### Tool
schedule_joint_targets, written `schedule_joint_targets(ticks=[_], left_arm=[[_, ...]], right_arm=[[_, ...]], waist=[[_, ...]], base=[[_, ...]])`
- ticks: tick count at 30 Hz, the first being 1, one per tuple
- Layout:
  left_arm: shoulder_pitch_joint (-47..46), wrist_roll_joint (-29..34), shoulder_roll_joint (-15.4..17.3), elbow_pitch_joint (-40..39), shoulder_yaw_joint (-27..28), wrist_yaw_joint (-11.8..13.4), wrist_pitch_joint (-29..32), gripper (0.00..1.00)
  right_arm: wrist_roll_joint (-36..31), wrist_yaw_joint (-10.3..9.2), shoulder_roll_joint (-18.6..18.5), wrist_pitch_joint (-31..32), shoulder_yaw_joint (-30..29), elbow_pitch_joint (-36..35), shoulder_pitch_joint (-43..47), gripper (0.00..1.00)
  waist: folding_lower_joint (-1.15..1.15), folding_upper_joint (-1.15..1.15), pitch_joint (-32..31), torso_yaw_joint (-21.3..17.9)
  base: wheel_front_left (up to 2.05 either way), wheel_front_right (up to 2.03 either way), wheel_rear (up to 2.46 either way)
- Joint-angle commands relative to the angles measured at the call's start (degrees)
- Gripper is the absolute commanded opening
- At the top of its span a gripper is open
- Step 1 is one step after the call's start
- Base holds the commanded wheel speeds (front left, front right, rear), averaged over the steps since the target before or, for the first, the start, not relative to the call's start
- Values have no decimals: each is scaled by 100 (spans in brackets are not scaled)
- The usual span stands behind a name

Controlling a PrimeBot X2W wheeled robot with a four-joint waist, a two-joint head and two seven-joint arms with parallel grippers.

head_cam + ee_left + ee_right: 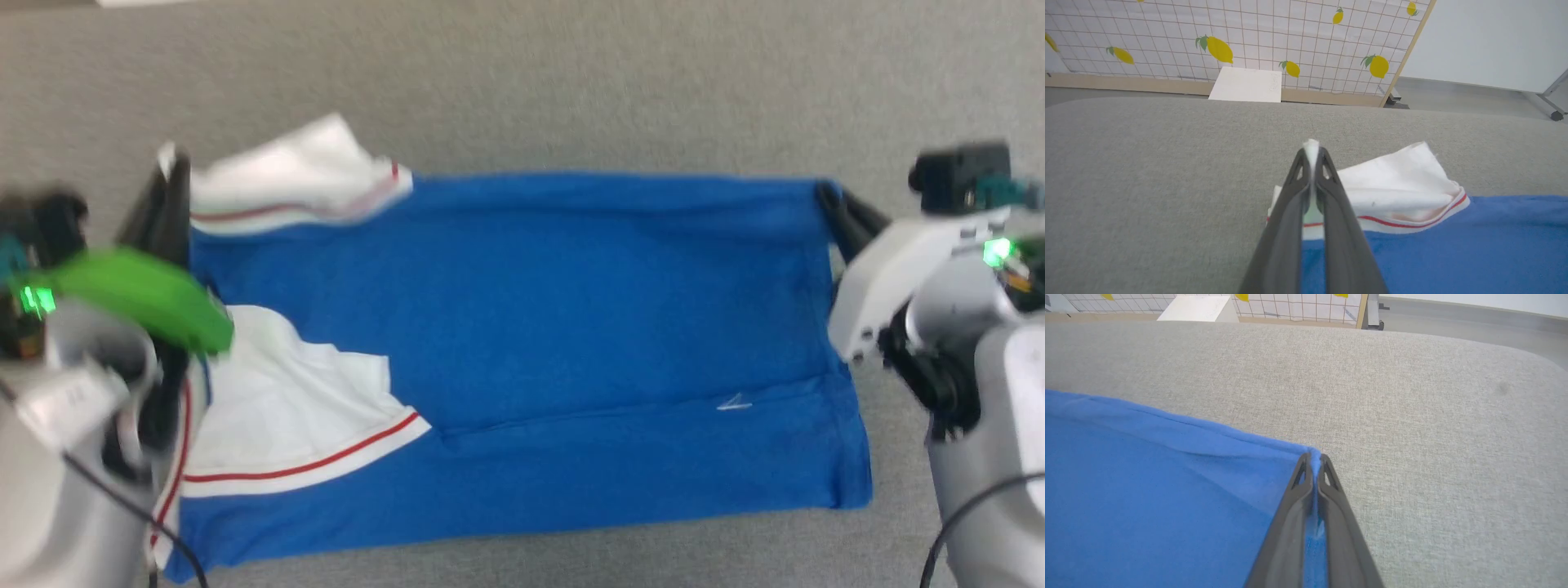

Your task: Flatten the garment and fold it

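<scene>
Garment (531, 327) corners inside left hand (1311, 153), right hand (1313, 458).

Grey fabric surface (571, 82); blue garment (531, 327) lying across

Head camera looks down over the garment (571, 327); wrist cameras sit low at its far corners, facing the lemon-print screen (1249, 32).
</scene>
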Motion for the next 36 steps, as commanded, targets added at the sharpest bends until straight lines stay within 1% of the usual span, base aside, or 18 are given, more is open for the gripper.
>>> schedule_joint_targets(ticks=[1,6,9,12,17,19,23,24,25,26,27,32,34,35,36], left_arm=[[347,-42,-15,-135,35,81,-58,0],[1485,-338,-183,-581,163,324,-132,0],[2076,-513,-300,-705,187,419,-137,0],[2530,-647,-414,-751,141,461,-120,0],[3015,-846,-601,-565,-7,421,-71,0],[3088,-900,-701,-244,-140,333,-61,0],[3027,-939,-788,98,-255,202,-70,0],[3016,-964,-808,170,-274,178,-53,0],[3000,-986,-836,244,-288,144,-67,30],[2988,-1006,-864,293,-288,113,-100,44],[2977,-1006,-879,348,-297,83,-136,100],[2925,-759,-853,396,-332,37,-513,100],[2886,-574,-835,337,-345,33,-782,100],[2792,-349,-794,288,-349,36,-1083,100],[2728,-218,-782,267,-353,46,-1262,100]], right_arm=[[34,-9,-26,-71,-21,-53,201,0],[106,-9,-47,-145,-77,-79,809,0],[129,-9,-61,-61,-120,-18,1148,0],[105,-9,-119,86,-108,51,1410,0],[-12,-9,-220,318,-28,262,1714,0],[-54,-9,-232,455,42,506,1829,0],[-52,-9,-168,514,35,679,1895,0],[-45,-9,-140,498,10,690,1909,17],[-30,-9,-106,470,-12,682,1936,87],[-11,-9,-75,447,-48,669,1966,87],[13,-9,-34,398,-109,628,2012,100],[109,-9,228,193,-417,247,2383,100],[127,-9,364,55,-572,-7,2572,100],[125,-9,491,-176,-745,-271,2737,100],[114,-9,552,-319,-816,-398,2811,100]], waist=[[0,0,-526,273],[0,0,-806,364],[0,0,-913,413],[0,0,-966,442],[0,0,-997,484],[0,0,-994,530],[0,0,-1039,559],[0,0,-1061,561],[0,0,-1090,562],[0,0,-1117,562],[0,0,-1152,568],[0,0,-1331,612],[0,0,-1389,636],[0,0,-1438,662],[0,0,-1464,672]], base=[[0,0,0],[0,0,0],[0,0,0],[0,0,0],[0,0,0],[0,0,0],[0,0,0],[0,0,0],[0,0,0],[0,0,0],[0,0,0],[0,0,0],[0,0,0],[0,0,0],[0,0,0]])
